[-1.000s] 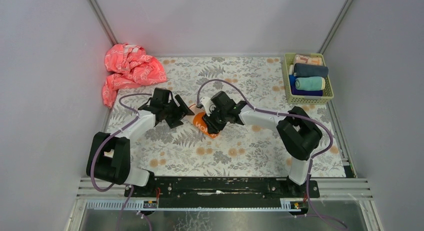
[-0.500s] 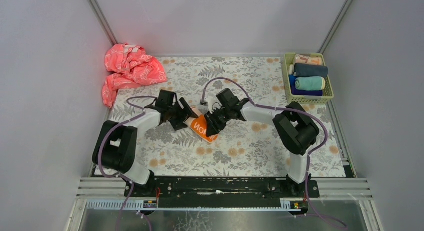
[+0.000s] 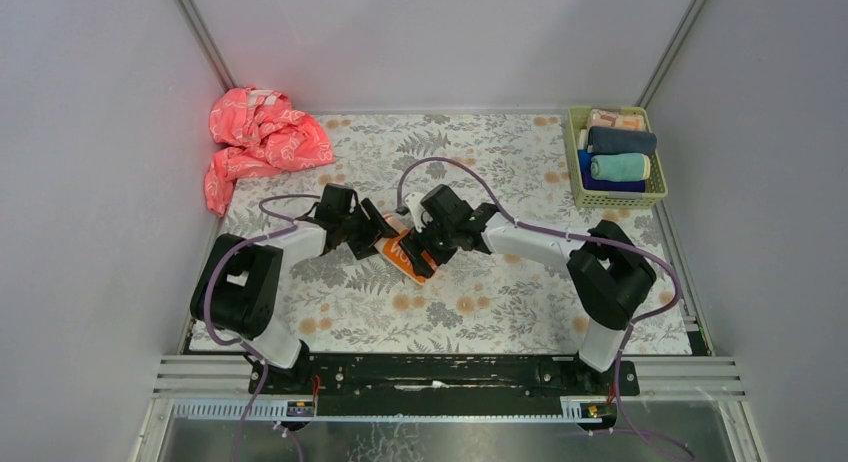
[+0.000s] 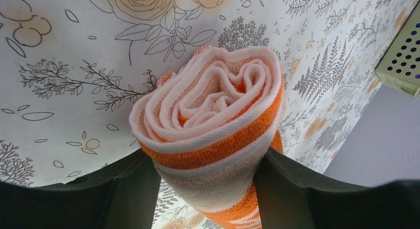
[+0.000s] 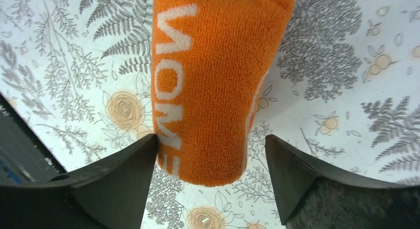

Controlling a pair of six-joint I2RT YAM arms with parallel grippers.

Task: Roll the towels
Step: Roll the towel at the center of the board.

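Observation:
The orange and pale peach towel point(image 3: 407, 256) with white lettering lies rolled on the floral mat between both grippers. My left gripper point(image 3: 375, 238) is shut on one end of the roll. In the left wrist view the spiral end point(image 4: 213, 105) sits pinched between both fingers of the left gripper point(image 4: 205, 159). My right gripper point(image 3: 428, 244) straddles the other end. In the right wrist view the right gripper point(image 5: 212, 140) is open around the orange towel point(image 5: 213, 80): the left finger touches it, the right stands apart. A mint-teal towel point(image 3: 620, 167) lies rolled in the basket.
A green basket point(image 3: 574, 152) at the back right holds several rolled towels; its corner shows in the left wrist view point(image 4: 401, 55). A crumpled coral-pink cloth point(image 3: 258, 137) lies at the back left corner. Grey walls enclose the floral mat point(image 3: 480, 312).
My left gripper has moved down and closed in on the towel roll. The roll has shifted slightly and turned. My right gripper has stayed by the roll's other end.

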